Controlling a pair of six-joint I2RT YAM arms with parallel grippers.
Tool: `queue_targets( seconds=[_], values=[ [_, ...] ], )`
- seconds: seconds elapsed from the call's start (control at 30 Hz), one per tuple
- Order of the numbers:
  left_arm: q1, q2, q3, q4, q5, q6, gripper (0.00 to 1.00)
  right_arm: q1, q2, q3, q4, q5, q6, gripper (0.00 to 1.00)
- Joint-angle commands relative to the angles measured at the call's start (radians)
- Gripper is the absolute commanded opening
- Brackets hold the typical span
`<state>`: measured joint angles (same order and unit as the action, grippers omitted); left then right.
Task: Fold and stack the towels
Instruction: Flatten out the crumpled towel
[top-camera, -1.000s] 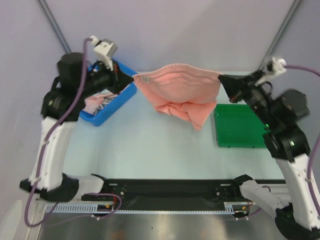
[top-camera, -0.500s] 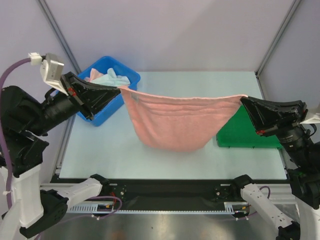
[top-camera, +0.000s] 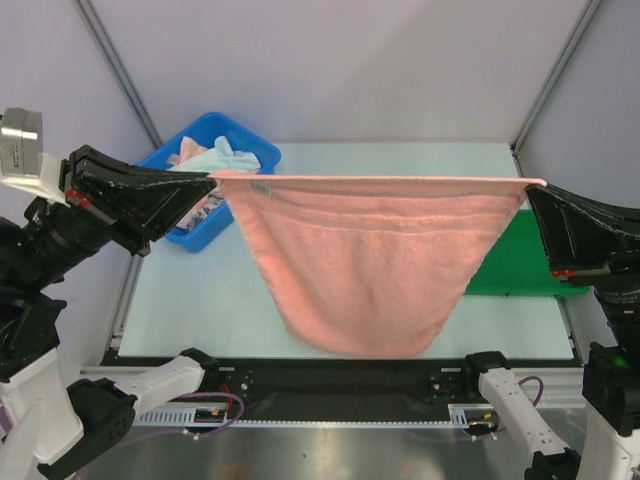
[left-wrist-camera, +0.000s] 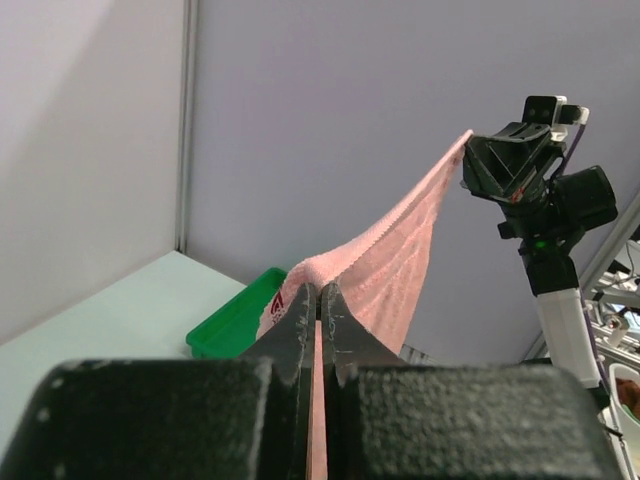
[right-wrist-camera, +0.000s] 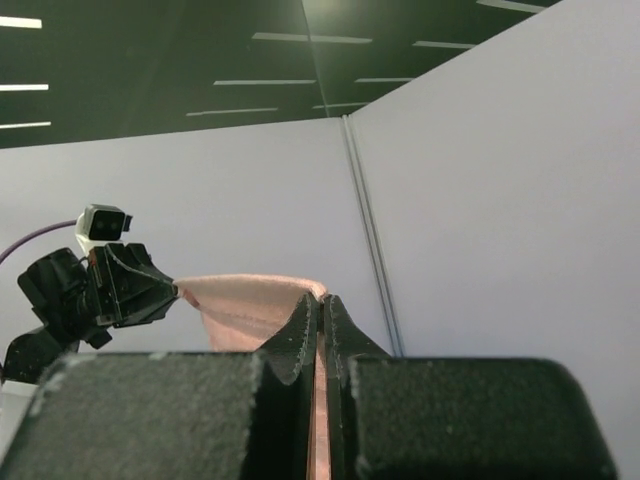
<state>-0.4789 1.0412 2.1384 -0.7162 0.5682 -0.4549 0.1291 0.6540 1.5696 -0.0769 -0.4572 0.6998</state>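
Note:
A salmon-pink towel (top-camera: 365, 260) hangs stretched wide above the table, its top edge taut and level, its body drooping to a rounded point near the front edge. My left gripper (top-camera: 212, 180) is shut on its left top corner, my right gripper (top-camera: 532, 186) shut on its right top corner. In the left wrist view the pink towel (left-wrist-camera: 390, 260) runs from my left gripper (left-wrist-camera: 320, 292) toward the other arm. In the right wrist view the towel (right-wrist-camera: 250, 300) leaves my right gripper (right-wrist-camera: 320, 298). More towels (top-camera: 215, 158), pink and pale mint, lie in the blue bin.
The blue bin (top-camera: 250, 143) stands at the back left of the table. A green tray (top-camera: 510, 265) lies flat at the right, partly hidden by the hanging towel and the right arm. Grey walls enclose the back and sides.
Both arms rose and pulled apart toward the camera. The towel went from a bunched sag to a wide, taut spread with its top edge straight.

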Motion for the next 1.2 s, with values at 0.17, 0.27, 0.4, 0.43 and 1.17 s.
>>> queue_targets(
  seconds=[0.17,0.27,0.4,0.43,1.17],
  values=[
    [-0.001,0.241,0.129,-0.081,-0.317,0.151,0.01,-0.023,0.229,-0.074,0.066,0.121,-0.085,0.00],
    [0.045,0.370,0.152,-0.025,-0.419,0.202,0.00,-0.023,0.422,-0.066,0.187,0.098,-0.114,0.00],
    [0.163,0.560,0.166,0.131,-0.367,0.190,0.01,-0.023,0.697,0.057,0.304,0.048,-0.152,0.00],
    [0.174,0.629,0.169,0.168,-0.360,0.190,0.00,-0.023,0.760,0.091,0.342,0.040,-0.160,0.00],
    [0.299,0.950,-0.050,0.558,-0.148,0.338,0.00,-0.036,1.307,0.244,0.368,-0.038,-0.462,0.00]
  ],
)
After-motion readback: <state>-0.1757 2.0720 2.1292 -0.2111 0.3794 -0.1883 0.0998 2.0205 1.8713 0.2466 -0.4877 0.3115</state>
